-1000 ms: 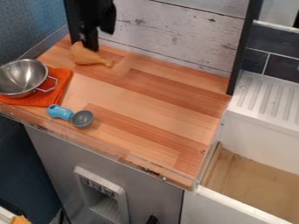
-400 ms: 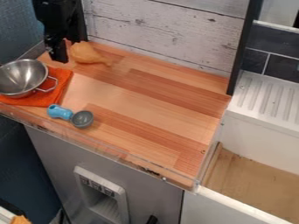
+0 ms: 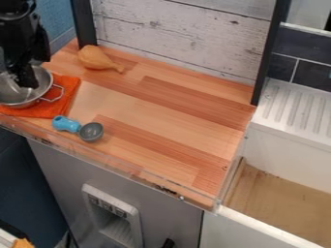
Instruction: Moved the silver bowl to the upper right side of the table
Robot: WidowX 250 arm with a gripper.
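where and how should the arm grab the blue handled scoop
Probably pinch the thick blue handle of the scoop from above, gripper across its length; it lies flat on the wood with the handle's sides free, while the round grey cup would likely roll or slip.

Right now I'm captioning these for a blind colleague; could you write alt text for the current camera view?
A black robot gripper hangs over a silver bowl on an orange cloth at the left end of a wooden counter. A blue-handled grey scoop lies in front of the cloth, and a toy drumstick lies farther back, near the white plank wall.
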